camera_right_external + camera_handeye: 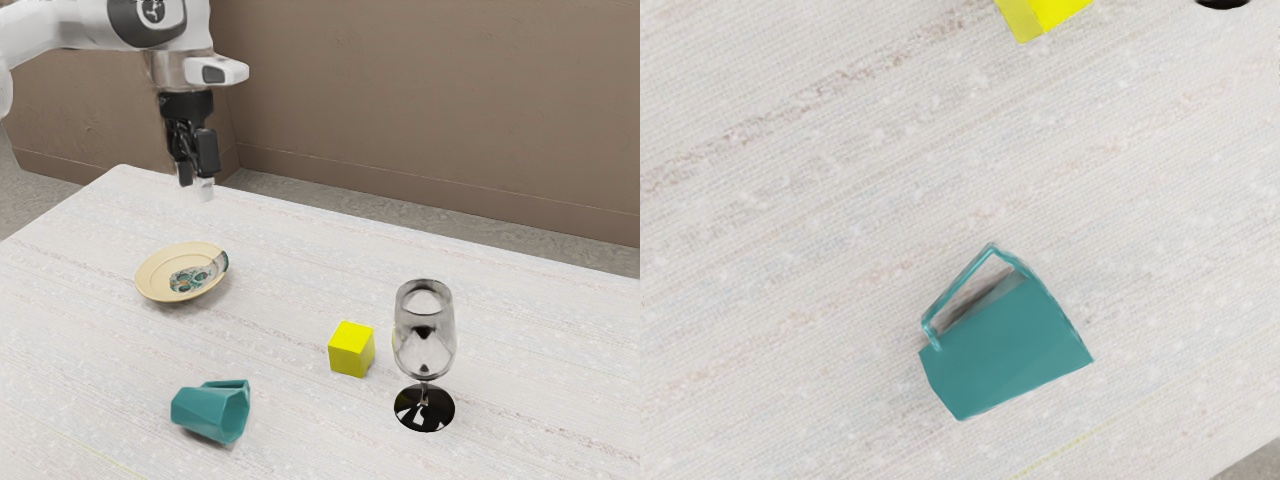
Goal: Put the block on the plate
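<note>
Evidently parked high for clearance: black gripper (pixel 196 184) above the tabletop (pixel 300 285), with room to travel before descending. Wide or narrow, cannot tell. Yellow block (pixel 351 349) well below the gripper and out toward the exterior view's right, flat on one face; upright sides should suit a straight-down grasp. Cream plate (pixel 149 281) also below, nearer the gripper; its shallow hollow should steady the load. Teal mug (pixel 208 412) tipped, farther from the gripper than the plate. Wine glass (pixel 424 345) upright beyond the block; approach wants care.
</note>
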You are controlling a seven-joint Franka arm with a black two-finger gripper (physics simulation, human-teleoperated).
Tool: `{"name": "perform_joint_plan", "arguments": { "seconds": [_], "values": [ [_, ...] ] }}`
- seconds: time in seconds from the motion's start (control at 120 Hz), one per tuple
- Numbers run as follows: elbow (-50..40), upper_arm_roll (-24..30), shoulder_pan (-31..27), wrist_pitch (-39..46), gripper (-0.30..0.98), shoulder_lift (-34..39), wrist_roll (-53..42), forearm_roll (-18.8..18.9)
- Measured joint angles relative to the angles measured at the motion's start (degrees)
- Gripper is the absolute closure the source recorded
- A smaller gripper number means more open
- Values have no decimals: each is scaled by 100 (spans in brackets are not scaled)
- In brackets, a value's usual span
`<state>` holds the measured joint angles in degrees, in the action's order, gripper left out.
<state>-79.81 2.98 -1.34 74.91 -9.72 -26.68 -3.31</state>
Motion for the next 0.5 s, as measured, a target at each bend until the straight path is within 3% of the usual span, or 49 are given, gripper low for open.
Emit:
{"name": "perform_joint_plan", "arguments": {
  "seconds": [0.3, 0.5],
  "values": [
    [-2, 8, 181, 1429, 0, -985, -668, -1],
    [-9, 705, -22, 2138, 0, -1491, -964, 165]
  ]
}}
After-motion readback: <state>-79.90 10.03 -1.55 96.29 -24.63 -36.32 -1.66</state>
